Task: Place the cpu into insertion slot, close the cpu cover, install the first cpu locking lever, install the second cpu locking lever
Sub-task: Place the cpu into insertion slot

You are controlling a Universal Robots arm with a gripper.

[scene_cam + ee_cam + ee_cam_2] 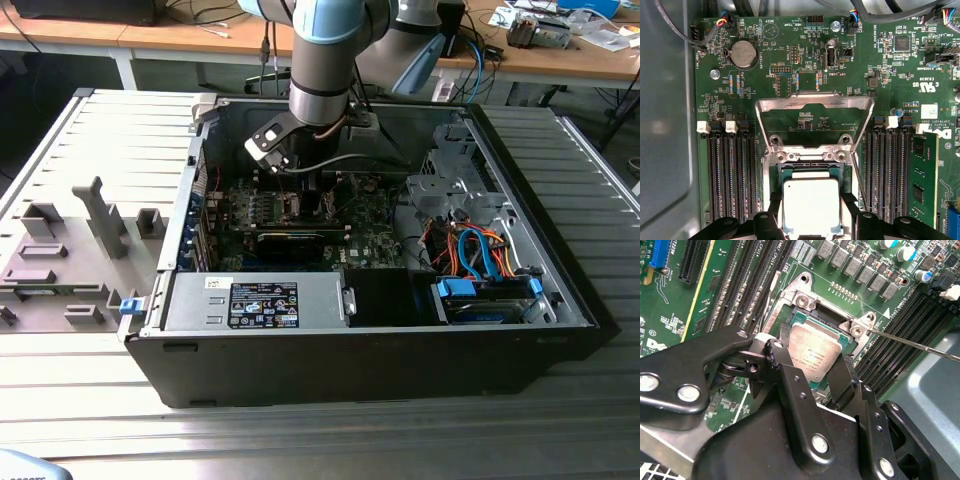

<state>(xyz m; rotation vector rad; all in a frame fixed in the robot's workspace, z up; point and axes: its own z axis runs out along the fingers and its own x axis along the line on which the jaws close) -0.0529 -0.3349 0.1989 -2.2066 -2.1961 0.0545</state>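
The silver-grey cpu [811,200] [816,347] sits between my two black fingers [776,212], which press against its opposite sides. My gripper [811,212] [812,362] [303,195] is shut on it, low over the insertion slot [810,156] [802,300], whose silver rim and dark-green inside show around the chip. Whether the chip rests in the socket or hovers just above it I cannot tell. The cpu cover [815,100], a silver window frame, is swung open and lies back away from the socket. A thin locking lever [858,180] [920,346] stands free beside the socket.
Black memory slots [730,175] [887,170] flank the socket. A coin battery [743,53] sits on the green board. In the exterior view the open computer case [380,360] holds a power supply [255,303] and a drive cage with blue and orange cables [475,255]. A grey fixture tray [70,250] lies at the exterior view's left.
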